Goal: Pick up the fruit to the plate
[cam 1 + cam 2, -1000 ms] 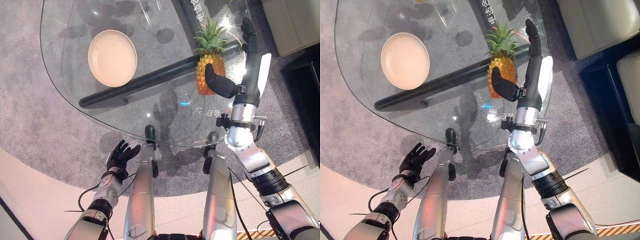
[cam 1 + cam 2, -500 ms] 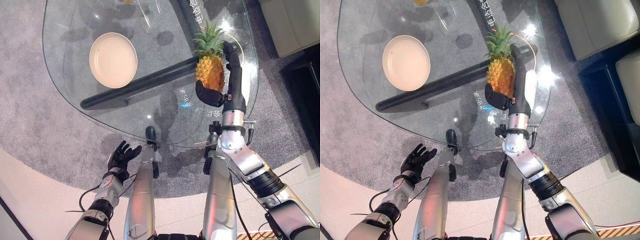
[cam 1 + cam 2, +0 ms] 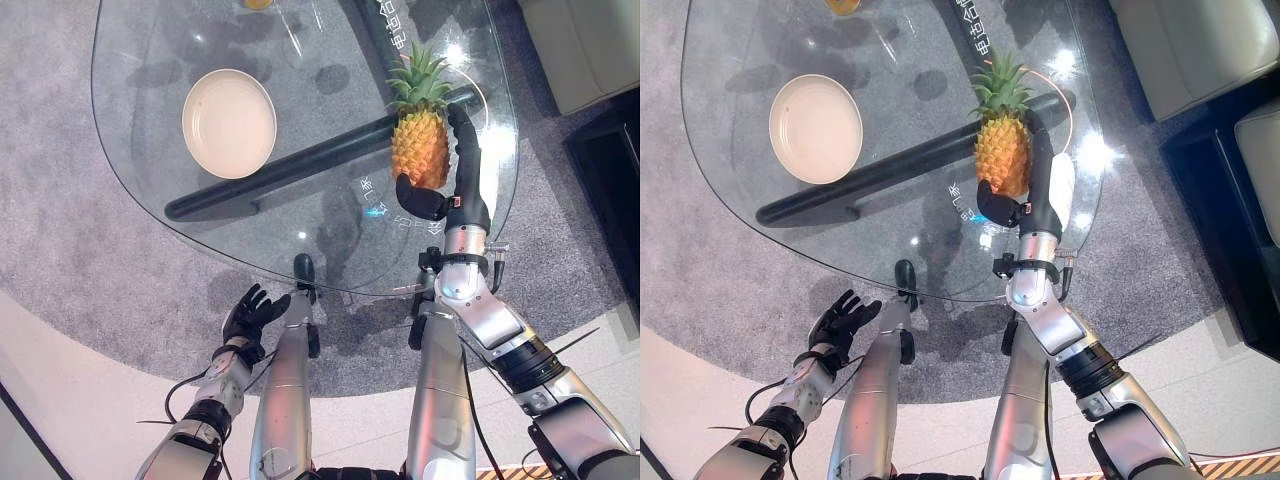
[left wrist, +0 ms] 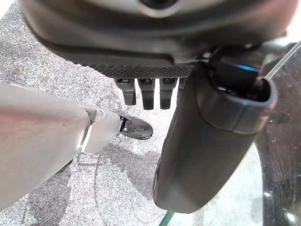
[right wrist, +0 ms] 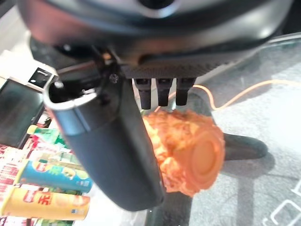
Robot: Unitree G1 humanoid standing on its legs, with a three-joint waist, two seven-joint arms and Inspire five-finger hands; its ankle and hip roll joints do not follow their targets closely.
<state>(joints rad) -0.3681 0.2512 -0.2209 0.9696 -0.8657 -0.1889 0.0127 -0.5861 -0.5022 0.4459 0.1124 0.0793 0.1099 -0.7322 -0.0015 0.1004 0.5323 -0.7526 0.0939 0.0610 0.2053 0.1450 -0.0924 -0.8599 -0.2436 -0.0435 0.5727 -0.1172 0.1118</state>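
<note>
Up close, right wrist view shows right hand point(image 5: 113, 155) thumb and fingers beside pineapple point(image 3: 420, 150); eye views add plate point(image 3: 229, 123) far left, left hand point(image 3: 248, 315) spread low.

right hand point(image 3: 452, 178): was spread with fingers reaching far past the pineapple point(image 3: 420, 148), now drawn in against its right side, thumb at its near base | grip: seemingly touching, full closure unclear | pineapple: lying on its side, shifted slightly if at all | left hand point(image 3: 249, 313): edged a little nearer the table point(image 3: 140, 190) rim
</note>
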